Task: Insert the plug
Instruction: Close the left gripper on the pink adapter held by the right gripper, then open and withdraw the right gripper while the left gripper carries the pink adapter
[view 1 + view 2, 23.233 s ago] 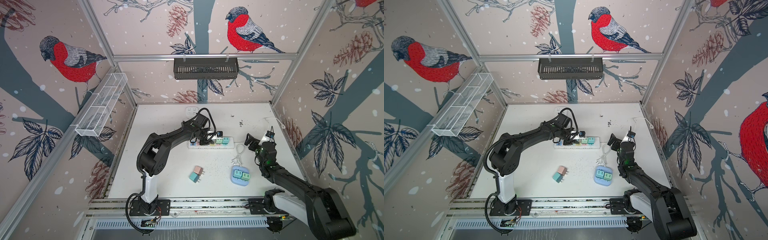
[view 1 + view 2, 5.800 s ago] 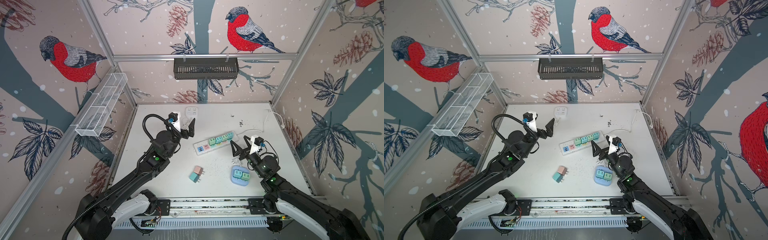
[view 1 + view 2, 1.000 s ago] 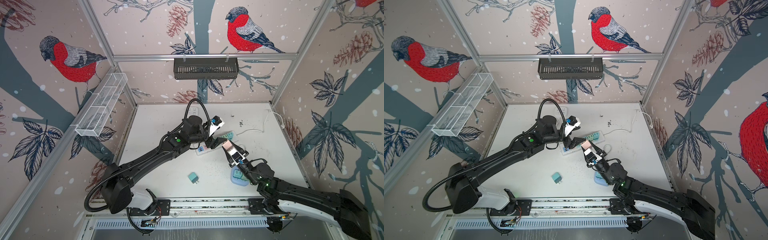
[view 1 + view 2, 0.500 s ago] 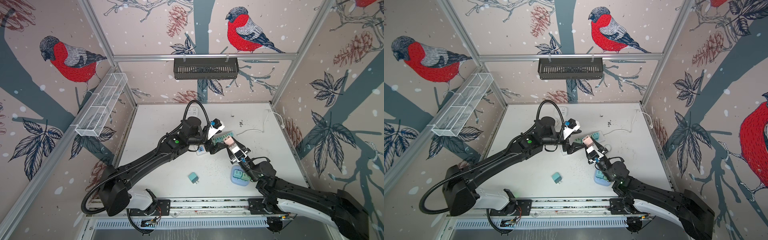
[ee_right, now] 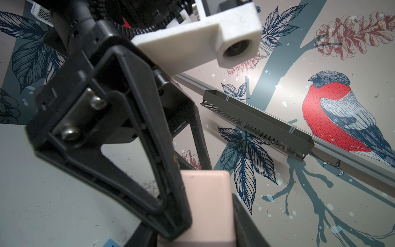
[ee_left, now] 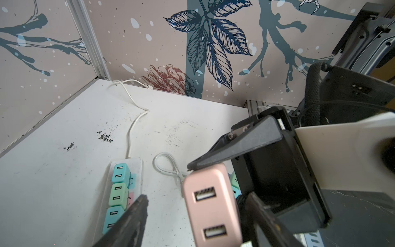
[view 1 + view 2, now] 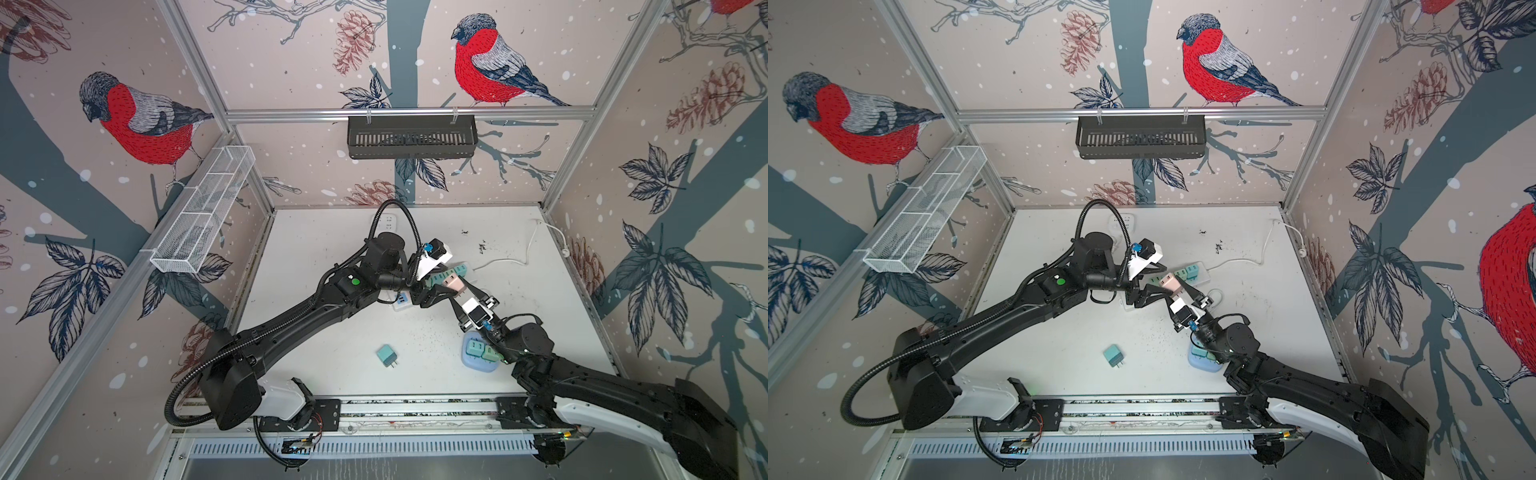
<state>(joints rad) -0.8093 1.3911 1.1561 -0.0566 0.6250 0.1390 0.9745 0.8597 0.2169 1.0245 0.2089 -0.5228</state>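
Your right claw [image 7: 459,289] has carried the pink plug [image 6: 213,213], gripped tight, up in the air near the power strip [image 6: 138,169] and into your open left claw [image 6: 196,203], so it looks like a hand-over: next close that claw on it.

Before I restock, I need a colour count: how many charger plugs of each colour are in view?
pink plug: 1
teal plugs: 4
green plugs: 2
total: 7
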